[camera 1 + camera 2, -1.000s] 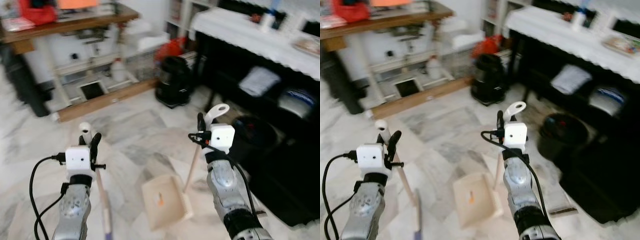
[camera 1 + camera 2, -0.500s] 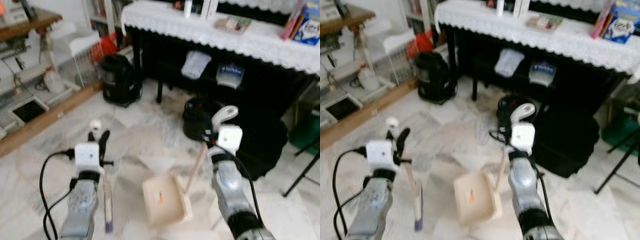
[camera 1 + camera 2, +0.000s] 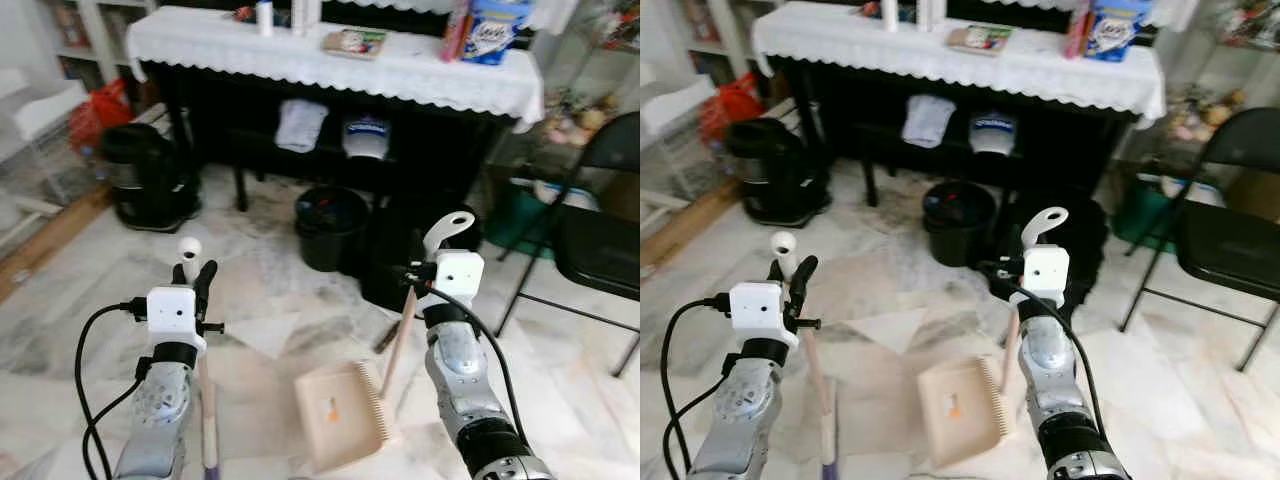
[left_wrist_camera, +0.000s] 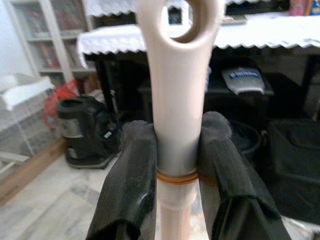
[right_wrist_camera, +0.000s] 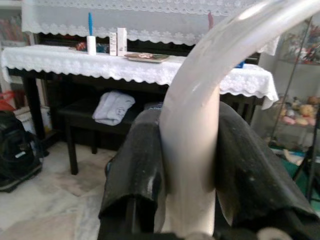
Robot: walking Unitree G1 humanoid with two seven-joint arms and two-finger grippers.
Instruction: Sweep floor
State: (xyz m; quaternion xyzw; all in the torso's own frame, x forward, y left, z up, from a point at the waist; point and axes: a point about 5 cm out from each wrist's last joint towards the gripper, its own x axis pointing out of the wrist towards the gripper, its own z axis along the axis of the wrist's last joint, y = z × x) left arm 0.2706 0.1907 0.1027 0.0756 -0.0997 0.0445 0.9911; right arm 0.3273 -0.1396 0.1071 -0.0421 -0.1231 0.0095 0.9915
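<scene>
Two grippers busy: left gripper (image 4: 175, 155) clamps broom handle (image 4: 176, 100) upright, right gripper (image 5: 187, 150) clamps dustpan handle (image 5: 200, 115), w/ dustpan (image 3: 340, 410) on floor below, between both.

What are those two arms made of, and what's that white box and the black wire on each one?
Both arms are silver metal with rounded, jointed segments. Each wrist carries a small white box with a few small dark dots on its face. The left gripper and right gripper each have two long black fingers. A black cable loops from each white box back down along the arm.
</scene>
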